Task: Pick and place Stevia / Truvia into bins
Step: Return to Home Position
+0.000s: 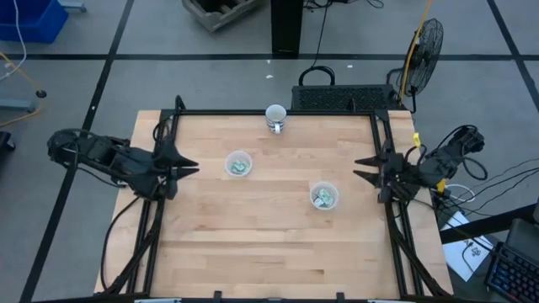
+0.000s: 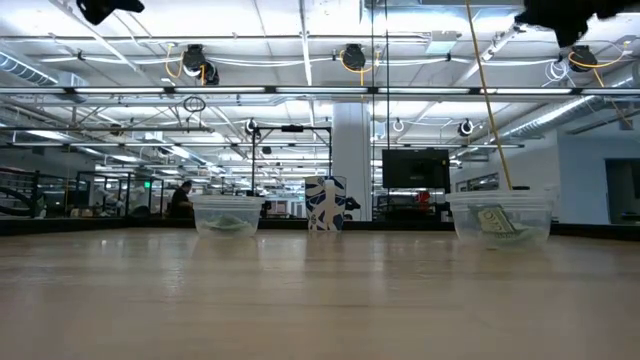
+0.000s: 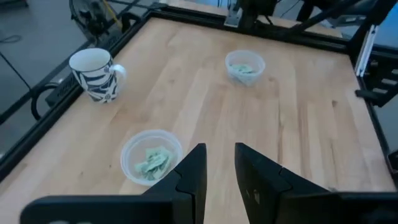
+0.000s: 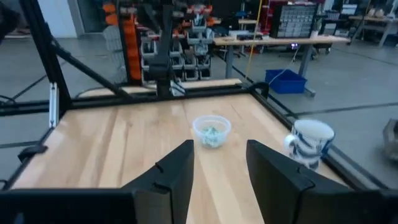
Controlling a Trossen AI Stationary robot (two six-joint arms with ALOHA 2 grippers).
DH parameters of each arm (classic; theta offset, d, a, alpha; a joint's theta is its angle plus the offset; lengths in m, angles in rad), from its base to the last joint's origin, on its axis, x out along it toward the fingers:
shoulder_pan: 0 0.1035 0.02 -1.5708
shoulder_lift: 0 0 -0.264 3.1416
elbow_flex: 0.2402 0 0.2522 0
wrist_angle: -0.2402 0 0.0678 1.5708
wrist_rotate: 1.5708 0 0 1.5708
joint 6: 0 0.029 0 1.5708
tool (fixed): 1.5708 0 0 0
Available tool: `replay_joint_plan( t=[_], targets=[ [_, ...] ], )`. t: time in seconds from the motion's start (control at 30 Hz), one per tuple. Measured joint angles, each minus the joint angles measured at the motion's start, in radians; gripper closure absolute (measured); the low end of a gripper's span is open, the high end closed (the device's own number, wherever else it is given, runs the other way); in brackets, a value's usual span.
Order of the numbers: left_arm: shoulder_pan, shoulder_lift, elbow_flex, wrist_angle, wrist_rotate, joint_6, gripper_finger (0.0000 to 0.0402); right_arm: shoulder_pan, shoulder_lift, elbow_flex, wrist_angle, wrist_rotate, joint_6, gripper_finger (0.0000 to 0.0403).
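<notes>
Left gripper [image 3: 219, 149] sat narrowly parted, holding nothing | right gripper [image 4: 219, 146] sat wider apart, also bare | I saw green-and-white sachets [image 3: 152, 163] crumpled inside both clear cups | one cup [image 1: 239, 164] lay just ahead of the left fingers, other cup [image 1: 324, 197] ahead of the right.

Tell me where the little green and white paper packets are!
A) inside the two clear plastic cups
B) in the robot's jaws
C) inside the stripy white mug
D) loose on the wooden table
A: the small green-and-white paper sachets lie inside both round clear plastic cups; the left gripper and right gripper wait at the table sides, jaws open and empty.
</notes>
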Motion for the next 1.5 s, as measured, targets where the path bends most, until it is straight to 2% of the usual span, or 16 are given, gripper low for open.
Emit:
replay_joint_plan(
  t=[0.13, 0.23, 0.43, 0.53, 0.73, 0.87, 0.97, 1.17, 1.5],
  targets=[
    [-0.005, -0.104, -0.055, 0.008, 0.003, 0.006, 0.0314, 0.0, -0.116, -0.126, 0.074, 0.0, 0.02, 0.0262],
    [-0.008, -0.206, -0.103, 0.013, 0.0, -0.011, 0.0314, 0.0, -0.205, -0.186, 0.157, -0.002, -0.038, 0.0261],
    [-0.008, -0.43, -0.244, 0.077, -0.018, -0.003, 0.0314, 0.0, -0.35, -0.215, 0.088, 0.002, -0.027, 0.0261],
    [-0.008, -0.526, -0.359, 0.2, -0.02, 0.023, 0.0314, 0.001, -0.345, -0.237, 0.088, -0.026, 0.015, 0.0261],
    [-0.008, -0.651, -0.585, 0.53, 0.061, 0.194, 0.0314, 0.001, -0.346, -0.288, 0.164, -0.027, 0.01, 0.0261],
    [-0.007, -0.673, -0.725, 0.722, 0.118, 0.244, 0.0314, 0.001, -0.348, -0.312, 0.177, -0.027, 0.033, 0.0262],
    [-0.007, -0.673, -0.817, 0.835, 0.18, 0.259, 0.0314, 0.001, -0.349, -0.345, 0.249, -0.026, 0.037, 0.0263],
    [-0.007, -0.673, -0.962, 0.979, 0.33, 0.348, 0.0314, 0.001, -0.349, -0.463, 0.422, -0.058, 0.035, 0.0262],
    [-0.007, -0.667, -0.978, 0.977, 0.332, 0.308, 0.0314, -0.002, -0.349, -0.626, 0.691, -0.082, -0.023, 0.0261]
  ],
)
